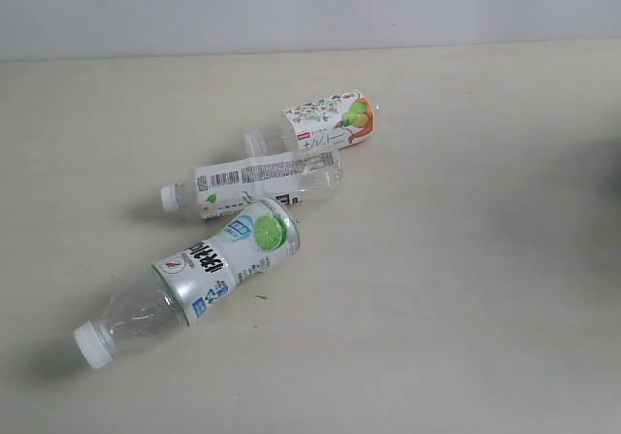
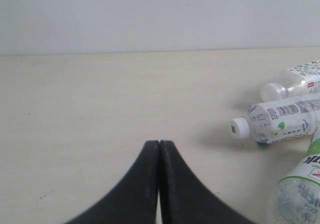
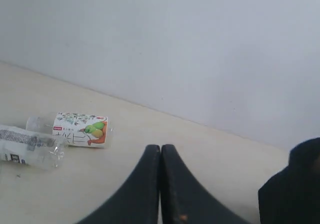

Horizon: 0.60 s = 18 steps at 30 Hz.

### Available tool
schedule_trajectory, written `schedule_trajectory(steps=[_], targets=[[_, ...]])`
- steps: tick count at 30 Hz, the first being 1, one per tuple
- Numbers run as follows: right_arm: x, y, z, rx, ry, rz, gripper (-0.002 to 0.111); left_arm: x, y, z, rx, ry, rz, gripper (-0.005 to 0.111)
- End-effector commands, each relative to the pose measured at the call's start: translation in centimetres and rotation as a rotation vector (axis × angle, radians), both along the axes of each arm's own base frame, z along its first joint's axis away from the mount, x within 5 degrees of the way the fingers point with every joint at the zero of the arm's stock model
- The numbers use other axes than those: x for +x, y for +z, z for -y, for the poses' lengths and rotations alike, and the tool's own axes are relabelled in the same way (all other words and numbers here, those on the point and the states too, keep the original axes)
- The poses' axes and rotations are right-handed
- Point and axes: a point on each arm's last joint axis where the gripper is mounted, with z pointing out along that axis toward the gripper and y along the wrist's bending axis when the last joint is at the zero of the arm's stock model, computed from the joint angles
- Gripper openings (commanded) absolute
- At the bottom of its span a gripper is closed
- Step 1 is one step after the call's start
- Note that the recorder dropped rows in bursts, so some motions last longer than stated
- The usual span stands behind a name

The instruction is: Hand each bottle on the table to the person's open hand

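- The bench (image 1: pixel 466 288) is a wide, flat, pale beige surface with a faint grain and a few tiny dark specks. It runs back to a plain, matt, grey-white wall (image 1: pixel 291 7).
- Three small bottles of clear, thin plastic lie on their sides left of the bench's middle, in a loose row from far to near. Their necks all point left.
- The fruit bottle (image 1: pixel 330 123) lies farthest away. Its white label shows a green and an orange fruit, a scatter of small leafy drawings and a small red tag. The print is too fine to read.
- The barcode bottle (image 1: pixel 257 183) lies just nearer, close beside the fruit bottle. Its white label carries black barcode stripes and a small green mark, and it has a white cap (image 1: pixel 172 198).
- The lime bottle (image 1: pixel 209 274) lies nearest and slants toward the near left, with its base close to the barcode bottle. Its label shows a cut lime, blue panels and bold black characters. The bare shoulder is ribbed and ends in a ridged white cap (image 1: pixel 94 345).
- The left pincer (image 2: pixel 159 146) has smooth, matt black, curved fingers pressed together with nothing between them, above bare bench.
- The right pincer (image 3: pixel 160 151) is likewise together on nothing.
- A dark shape (image 3: pixel 295 184) sits at the edge of the right wrist view. What it is cannot be told.
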Motion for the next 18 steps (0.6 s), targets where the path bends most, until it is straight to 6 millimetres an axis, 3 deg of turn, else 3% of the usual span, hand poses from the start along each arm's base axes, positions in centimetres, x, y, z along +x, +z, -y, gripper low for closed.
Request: schedule_trajectory(steps=[1,18], targets=[[-0.45,0.1,0.22,0.013,-0.002,0.035,0.0,-0.01,-0.05,0.05,-0.009,-0.006,0.005,0.002],[-0.54,0.08,0.27,0.031,-0.004,0.032,0.0,-0.01,-0.05,0.05,-0.009,-0.006,0.005,0.002]])
